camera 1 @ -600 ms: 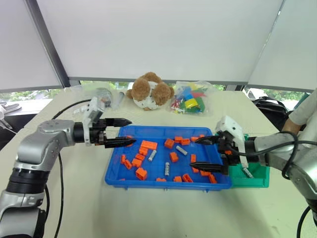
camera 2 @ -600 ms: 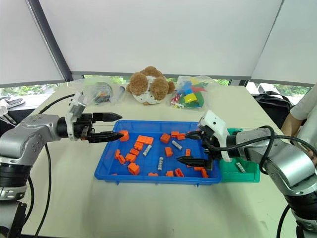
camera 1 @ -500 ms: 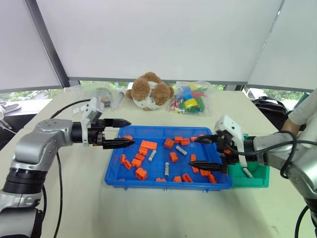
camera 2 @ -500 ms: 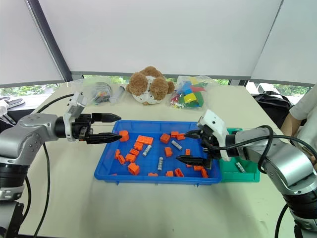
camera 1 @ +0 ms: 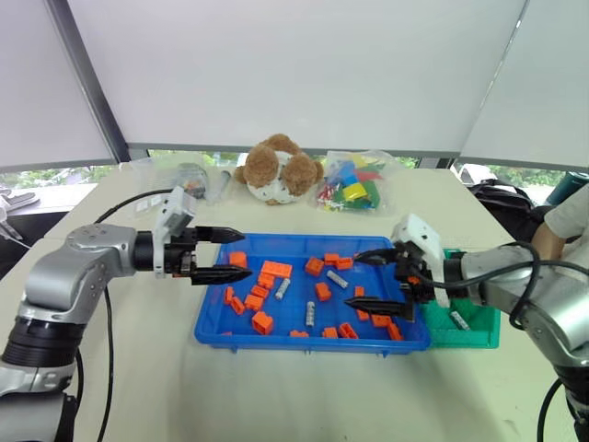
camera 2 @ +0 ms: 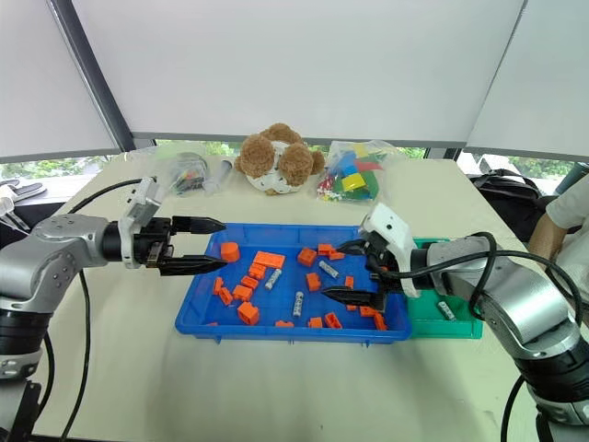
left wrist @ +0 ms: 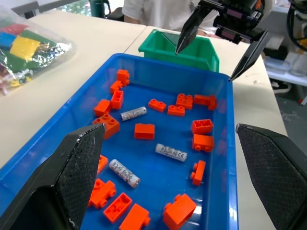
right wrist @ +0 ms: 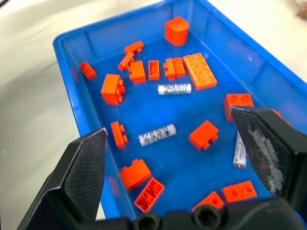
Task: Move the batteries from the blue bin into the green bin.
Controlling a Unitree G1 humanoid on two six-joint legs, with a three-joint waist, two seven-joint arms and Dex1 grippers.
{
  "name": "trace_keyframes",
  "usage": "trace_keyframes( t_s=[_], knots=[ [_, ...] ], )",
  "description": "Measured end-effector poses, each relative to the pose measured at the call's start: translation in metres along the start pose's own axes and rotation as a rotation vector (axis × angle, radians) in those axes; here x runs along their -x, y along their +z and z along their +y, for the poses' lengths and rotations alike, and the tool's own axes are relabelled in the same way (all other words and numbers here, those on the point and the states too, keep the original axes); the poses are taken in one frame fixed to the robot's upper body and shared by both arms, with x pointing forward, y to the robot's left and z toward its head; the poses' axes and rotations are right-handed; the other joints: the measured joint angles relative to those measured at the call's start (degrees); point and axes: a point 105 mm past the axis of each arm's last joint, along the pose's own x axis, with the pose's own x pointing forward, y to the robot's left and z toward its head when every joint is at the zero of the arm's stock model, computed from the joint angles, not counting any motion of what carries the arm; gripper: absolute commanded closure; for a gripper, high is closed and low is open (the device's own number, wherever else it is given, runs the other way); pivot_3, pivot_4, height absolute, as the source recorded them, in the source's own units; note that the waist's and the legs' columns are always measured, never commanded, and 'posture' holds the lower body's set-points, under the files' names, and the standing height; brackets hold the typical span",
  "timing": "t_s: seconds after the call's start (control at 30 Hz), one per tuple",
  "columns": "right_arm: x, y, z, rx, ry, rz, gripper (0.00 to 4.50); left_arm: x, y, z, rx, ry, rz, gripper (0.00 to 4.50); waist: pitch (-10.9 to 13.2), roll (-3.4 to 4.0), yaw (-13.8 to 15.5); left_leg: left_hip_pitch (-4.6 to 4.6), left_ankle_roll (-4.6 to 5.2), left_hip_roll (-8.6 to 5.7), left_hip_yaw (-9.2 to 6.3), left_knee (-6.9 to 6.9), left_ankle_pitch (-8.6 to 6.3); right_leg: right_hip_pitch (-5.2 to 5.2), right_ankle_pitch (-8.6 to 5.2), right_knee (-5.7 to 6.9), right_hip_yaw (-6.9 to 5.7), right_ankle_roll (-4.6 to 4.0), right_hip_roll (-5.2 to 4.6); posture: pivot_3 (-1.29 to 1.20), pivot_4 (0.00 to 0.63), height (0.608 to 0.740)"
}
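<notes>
The desk [camera 1: 138, 387] is bare along its near edge, in front of the blue bin [camera 1: 213, 324]. Clutter sits only along the far edge: a clear bag [camera 1: 184, 173], a plush toy [camera 1: 279, 169] and a bag of coloured blocks [camera 1: 354, 182].

The left gripper [camera 1: 230, 254] reaches in level from the desk's left side, fingers pointing right and spread apart, holding nothing. One fingertip hangs over the blue bin's far left corner, the other inside its left wall.

The blue bin lies at mid-desk. Inside are scattered orange bricks [camera 1: 276, 270] and three batteries [camera 1: 282, 288]: one left of centre, one near the front wall [camera 1: 310, 314], one towards the far right [camera 1: 338, 279]. Print shows on the battery casings but cannot be read.

The right gripper [camera 1: 372, 281] comes in from the right, angled slightly down, over the bin's right end. Its fingers stand wide apart and empty, above bricks.

The green bin [camera 1: 479, 330] sits touching the blue bin's right wall, near the desk's right edge. One battery [camera 1: 459, 319] lies in it. A person's sleeve [camera 1: 571, 207] shows past the right edge.
</notes>
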Motion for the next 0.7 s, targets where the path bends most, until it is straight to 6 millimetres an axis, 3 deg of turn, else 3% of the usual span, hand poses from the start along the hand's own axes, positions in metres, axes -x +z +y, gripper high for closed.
trace_keyframes(
  t_s=[0.17, 0.3, 0.53, 0.7],
  knots=[
    [-0.008, 0.003, 0.000, 0.007, -0.002, -0.005, 0.05, -0.001, 0.000, 0.001, 0.001, 0.002, -0.005, 0.00, 0.00, 0.00, -0.01, 0.00, 0.00, 0.00, 0.00, 0.00, 0.00, 0.00, 0.00, 0.01, 0.00, 0.00, 0.00, 0.00, 0.150, 0.733],
    [-0.028, 0.010, -0.002, 0.009, -0.006, -0.021, 0.05, -0.003, 0.000, 0.001, 0.003, 0.004, -0.010, 0.00, 0.00, 0.00, -0.19, 0.01, 0.00, 0.00, -0.01, 0.00, 0.00, -0.02, 0.00, 0.04, 0.00, 0.00, 0.02, 0.00, 0.150, 0.733],
    [-0.083, 0.007, 0.002, -0.050, 0.036, 0.030, 0.05, -0.002, 0.000, 0.002, 0.001, 0.014, -0.008, 0.00, 0.00, 0.00, -0.16, -0.01, -0.01, 0.00, 0.02, 0.00, 0.01, -0.05, 0.00, 0.07, 0.00, 0.00, 0.01, 0.00, 0.150, 0.733],
    [-0.124, -0.008, 0.008, -0.095, 0.064, 0.115, 0.05, 0.000, 0.000, 0.002, -0.003, 0.033, 0.001, 0.00, 0.00, 0.00, -0.18, -0.02, -0.02, 0.00, 0.03, 0.00, 0.01, -0.08, 0.00, 0.11, -0.02, 0.00, 0.00, 0.00, 0.150, 0.733]
  ],
)
